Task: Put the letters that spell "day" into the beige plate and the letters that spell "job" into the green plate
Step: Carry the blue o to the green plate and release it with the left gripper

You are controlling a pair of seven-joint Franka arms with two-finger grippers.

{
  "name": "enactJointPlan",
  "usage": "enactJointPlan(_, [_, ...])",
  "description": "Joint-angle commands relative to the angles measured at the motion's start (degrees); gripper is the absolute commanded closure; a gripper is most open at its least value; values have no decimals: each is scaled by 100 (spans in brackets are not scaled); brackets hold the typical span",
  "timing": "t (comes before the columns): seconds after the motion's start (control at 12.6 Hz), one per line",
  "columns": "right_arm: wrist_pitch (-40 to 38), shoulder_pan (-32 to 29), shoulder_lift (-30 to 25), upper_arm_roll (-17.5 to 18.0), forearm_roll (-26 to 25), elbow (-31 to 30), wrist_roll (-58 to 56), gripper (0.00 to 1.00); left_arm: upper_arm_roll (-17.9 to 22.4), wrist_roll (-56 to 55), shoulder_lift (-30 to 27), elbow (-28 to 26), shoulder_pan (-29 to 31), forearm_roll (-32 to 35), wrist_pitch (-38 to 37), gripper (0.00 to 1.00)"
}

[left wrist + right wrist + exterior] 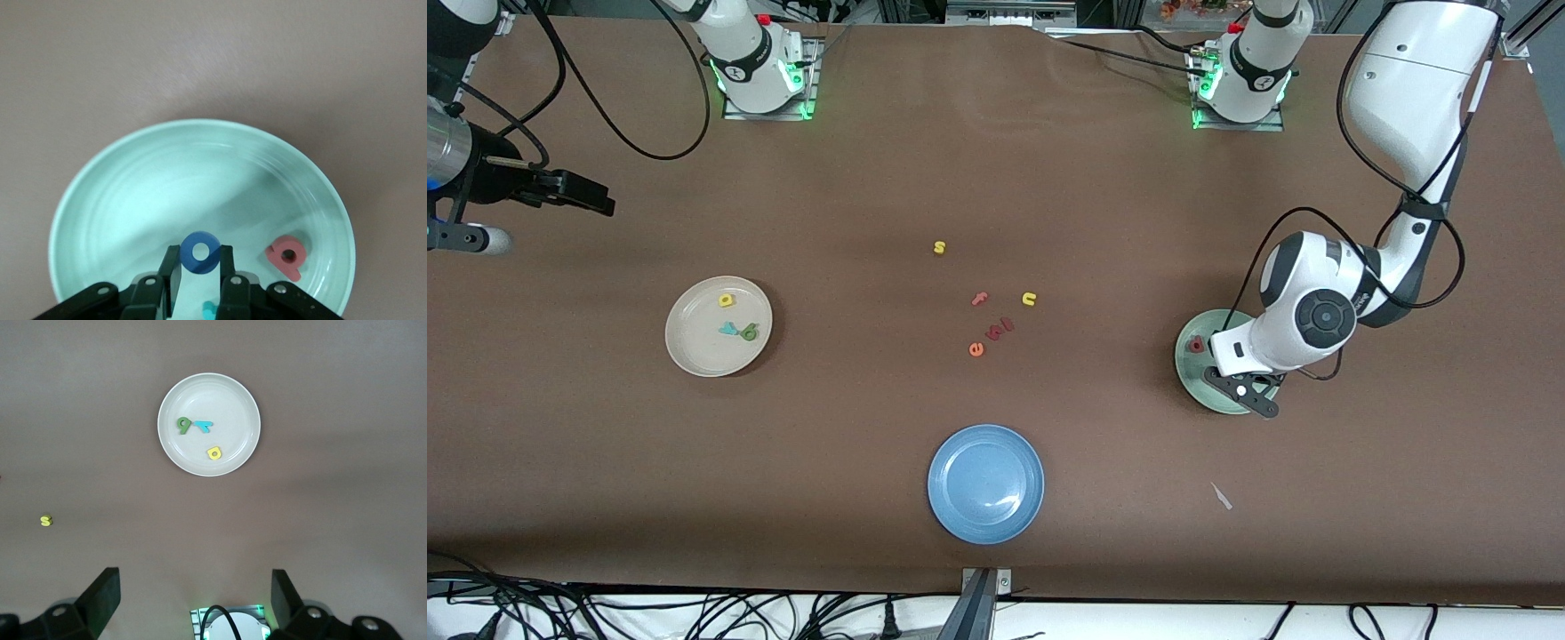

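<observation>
Blue ring "o" [201,252] pinched edge-on in the left end effector [200,280], low over the green plate [120,193]. Salmon "b" [287,255] lies in the plate beside it; a teal piece [209,309], likely the "j", shows just under the fingers. Foam: light, soft, squashy; grip the ring's rim gently. Right end effector [193,600] waits wide open, high over the worktop [333,520] near the beige plate [233,393].

The blue plate [985,483] is the landmark. Farther from the front camera than it lies a cluster of loose letters [996,320]. Toward the right arm's end sits the beige plate [694,351], holding three letters [738,322]. Toward the left arm's end sits the green plate [1193,373], holding the "b" [287,256].
</observation>
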Motion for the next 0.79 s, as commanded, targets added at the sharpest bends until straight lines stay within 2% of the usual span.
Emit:
enactJointPlan(0.0, [10,14,45,-6,83,72,-12,0,-34,-34,-1,-88,21,67,44,90])
enactJointPlan(0.08, [10,14,45,-6,83,63,-3,0,-34,-34,25,-79,30,59,43,87])
enactJointPlan(0.16, [10,14,62,-6,83,72,-12,0,-34,-34,51,-79,56,59,43,75])
enactJointPlan(0.24, [18,14,80,-6,83,72,-12,0,-34,-42,78,-71,74,59,43,58])
enactJointPlan(0.32, [18,14,80,-6,83,72,-3,0,-34,-34,78,-70,82,59,35,21])
enactJointPlan(0.4, [18,14,80,-6,83,72,-12,0,-34,-25,69,-36,74,59,9,0])
enactJointPlan(0.71, [36,14,80,-6,83,72,-3,0,-51,-60,-184,61,65,50,-210,0])
